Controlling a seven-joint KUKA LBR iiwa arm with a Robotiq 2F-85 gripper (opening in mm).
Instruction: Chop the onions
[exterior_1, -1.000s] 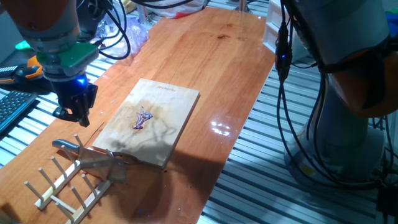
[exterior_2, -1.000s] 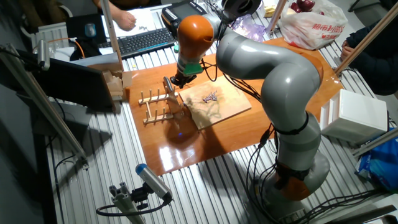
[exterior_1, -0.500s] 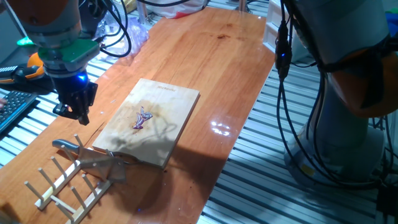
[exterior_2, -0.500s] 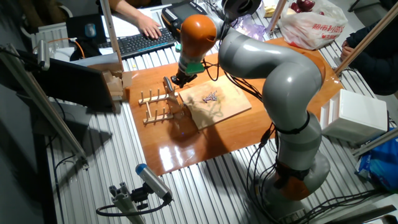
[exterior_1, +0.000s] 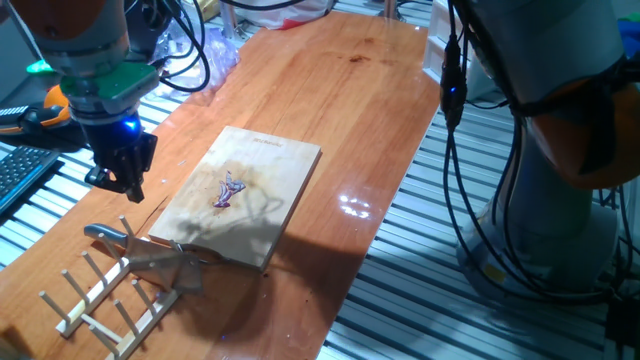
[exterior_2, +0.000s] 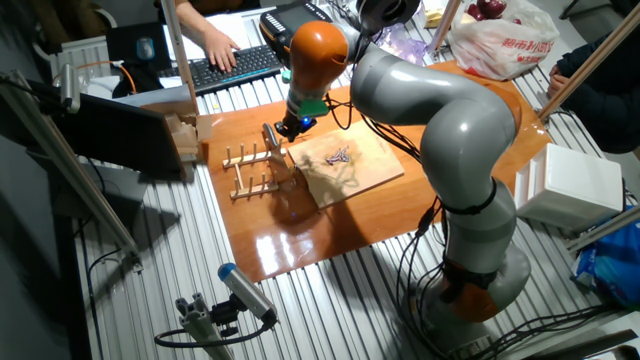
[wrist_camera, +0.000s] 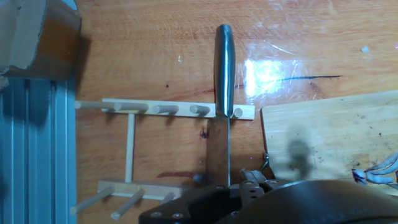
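Thin purple onion slivers (exterior_1: 228, 190) lie in the middle of the wooden board (exterior_1: 262, 160); they also show in the other fixed view (exterior_2: 338, 155) and at the hand view's right edge (wrist_camera: 380, 171). A knife (exterior_1: 150, 250) rests across the wooden peg rack (exterior_1: 100, 300), with its steel handle (wrist_camera: 223, 56) pointing away and its blade (wrist_camera: 217, 155) between the pegs. My gripper (exterior_1: 118, 183) hangs above the table, left of the board and a little beyond the knife's handle. It is shut and holds nothing. The hand view shows its dark body.
A cardboard box (wrist_camera: 37, 34) stands by the table edge near the rack (exterior_2: 255, 170). A person's hand rests on a keyboard (exterior_2: 235, 65) behind the table. Plastic bags (exterior_2: 500, 40) lie at the far end. Ribbed metal surrounds the wooden tabletop (exterior_1: 350, 90).
My gripper has not moved. The knife, rack and onions have not moved. The person's hand has moved onto the keyboard.
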